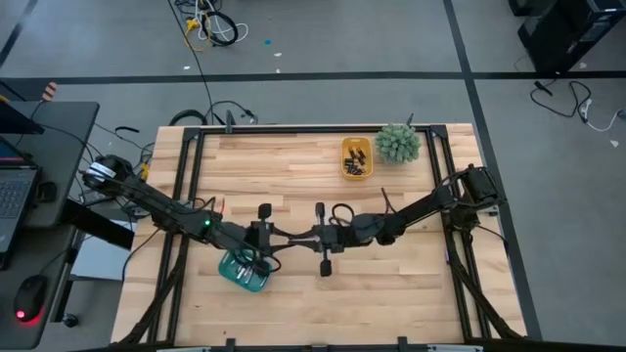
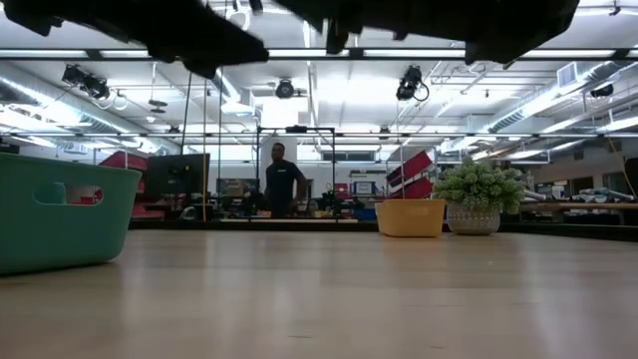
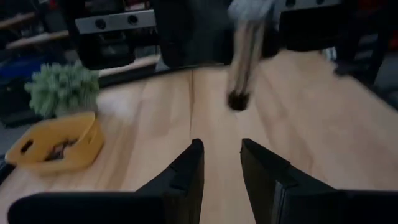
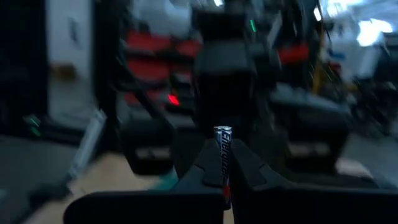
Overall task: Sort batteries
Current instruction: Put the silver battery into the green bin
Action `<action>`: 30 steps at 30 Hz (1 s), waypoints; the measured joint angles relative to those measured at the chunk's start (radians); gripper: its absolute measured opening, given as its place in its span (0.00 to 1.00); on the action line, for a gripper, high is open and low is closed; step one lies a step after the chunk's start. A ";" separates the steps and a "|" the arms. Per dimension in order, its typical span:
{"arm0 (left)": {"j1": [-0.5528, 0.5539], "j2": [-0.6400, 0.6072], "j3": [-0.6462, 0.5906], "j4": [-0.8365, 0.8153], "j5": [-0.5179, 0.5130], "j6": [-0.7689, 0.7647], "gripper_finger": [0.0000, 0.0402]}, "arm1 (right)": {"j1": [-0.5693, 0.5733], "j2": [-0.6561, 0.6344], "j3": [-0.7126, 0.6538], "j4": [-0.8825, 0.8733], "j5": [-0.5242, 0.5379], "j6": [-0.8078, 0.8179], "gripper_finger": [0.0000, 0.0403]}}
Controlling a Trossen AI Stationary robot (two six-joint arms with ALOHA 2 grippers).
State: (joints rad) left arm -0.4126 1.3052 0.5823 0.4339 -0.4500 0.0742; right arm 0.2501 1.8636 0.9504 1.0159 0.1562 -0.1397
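right tool (image 4: pixel 222 177) mid-tabletop, pinching one silvery battery (image 4: pixel 223 155) upright; left tool (image 3: pixel 222 163) facing it, fingers parted, empty, above green bin (image 1: pixel 244 270); farther off, yellow bin (image 1: pixel 356 158) holding batteries (image 1: pixel 356 159), beside plant (image 1: pixel 398 143).

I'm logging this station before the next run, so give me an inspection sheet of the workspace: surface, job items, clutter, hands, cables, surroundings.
Surface: wooden table, bare boards over most of it.
Job's things: one battery upright between the right hand's fingers; yellow tray holding dark batteries at the far edge; teal bin near the front.
Clutter: potted plant beside the yellow tray.
Hands: right hand shut on the battery above mid-table; left hand parted, empty, over the teal bin.
Cables: loose cables on the floor behind the table.
Surroundings: laptop and mouse on a side desk; a person standing far back.
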 joint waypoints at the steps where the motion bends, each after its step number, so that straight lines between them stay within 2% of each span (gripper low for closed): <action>1: 0.000 0.000 0.000 0.025 0.009 0.004 0.26 | -0.001 0.000 0.000 0.033 -0.029 -0.010 0.00; 6: 0.000 -0.003 0.000 0.148 0.163 0.050 0.26 | 0.000 -0.001 0.001 0.185 -0.146 -0.039 0.02; 9: 0.009 -0.005 0.000 0.205 0.167 0.053 0.26 | 0.001 -0.001 0.001 0.239 -0.198 -0.040 0.01; 11: 0.022 -0.005 0.000 0.207 0.158 0.053 0.26 | 0.003 -0.002 0.002 0.240 -0.195 -0.045 0.01; 14: 0.039 -0.005 0.000 0.169 0.133 0.048 0.26 | 0.003 -0.002 0.002 0.203 -0.149 -0.046 0.01; 17: 0.047 -0.009 0.001 0.057 0.067 0.035 0.26 | 0.009 -0.002 -0.012 0.169 -0.093 -0.047 0.01; 21: 0.027 -0.097 0.015 -0.129 0.035 -0.012 0.26 | 0.027 -0.003 -0.050 0.173 0.003 -0.032 0.00; 27: -0.030 -0.288 0.030 -0.392 0.035 -0.055 0.26 | 0.042 -0.003 -0.089 0.119 0.193 0.023 0.00; 30: -0.041 -0.352 0.030 -0.439 0.035 -0.059 0.26 | 0.046 -0.030 -0.103 0.044 0.376 0.009 0.00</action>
State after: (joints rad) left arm -0.4536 0.9534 0.6127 -0.0046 -0.4146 0.0151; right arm 0.2962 1.8339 0.8472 1.0599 0.5319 -0.1310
